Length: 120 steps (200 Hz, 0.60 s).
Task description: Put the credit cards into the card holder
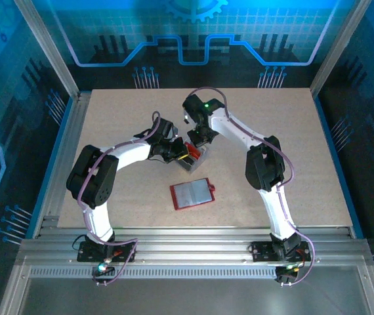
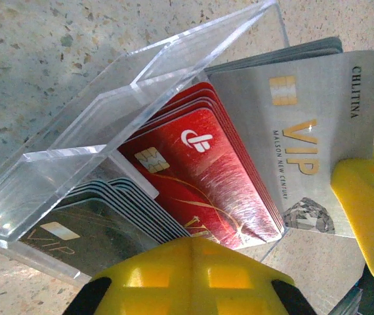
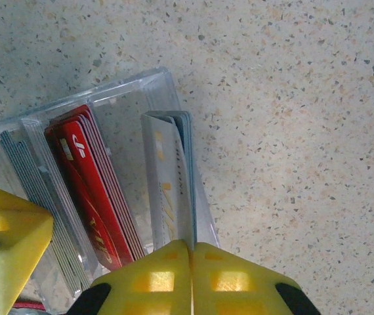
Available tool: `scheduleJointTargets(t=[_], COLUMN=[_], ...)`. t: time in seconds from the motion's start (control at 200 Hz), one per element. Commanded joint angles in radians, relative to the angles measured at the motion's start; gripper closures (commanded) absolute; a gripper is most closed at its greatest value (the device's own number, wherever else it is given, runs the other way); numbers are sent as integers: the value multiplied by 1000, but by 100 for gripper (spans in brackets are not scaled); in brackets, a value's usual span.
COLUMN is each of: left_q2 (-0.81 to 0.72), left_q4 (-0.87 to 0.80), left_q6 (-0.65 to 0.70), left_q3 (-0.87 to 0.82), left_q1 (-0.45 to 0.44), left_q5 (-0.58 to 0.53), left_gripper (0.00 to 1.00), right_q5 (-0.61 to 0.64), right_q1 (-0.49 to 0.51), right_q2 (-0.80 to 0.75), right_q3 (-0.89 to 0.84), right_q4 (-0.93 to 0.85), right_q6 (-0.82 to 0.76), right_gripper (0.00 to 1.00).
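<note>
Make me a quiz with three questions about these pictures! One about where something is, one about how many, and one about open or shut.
1. Where is the card holder?
A. Lying on the table, outside the clear box
B. Inside the clear box
C. Up in the air

2. How many sections does the clear box have?
A. Two
B. Three
C. Five

3. What is the right gripper doing?
A. Standing wide open
B. Shut on a red card
C. Shut on a silver card

Answers:
1 A: the top view shows it flat on the tabletop, apart from the box.
2 B: its inner walls split it into three sections.
3 C: the right wrist view shows the yellow fingers pressed together with the silver card's edge between them.
</note>
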Motion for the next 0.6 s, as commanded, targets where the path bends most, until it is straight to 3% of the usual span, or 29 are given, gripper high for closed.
scheduleJointTargets(t=[0.0, 0.595], left_q2=[20, 24], left_q4=[-84, -87], left_q6=[29, 30], left_q3=[-39, -35], left_q1=[7, 9], left_q5=[-29, -27], left_gripper=[100, 100], right_q5=[45, 129], right_q1=[-10, 2], right_q2=[17, 56], right_q3=[25, 36], right_q4=[-89, -88], right_q6=[14, -3], right_gripper=[90, 80])
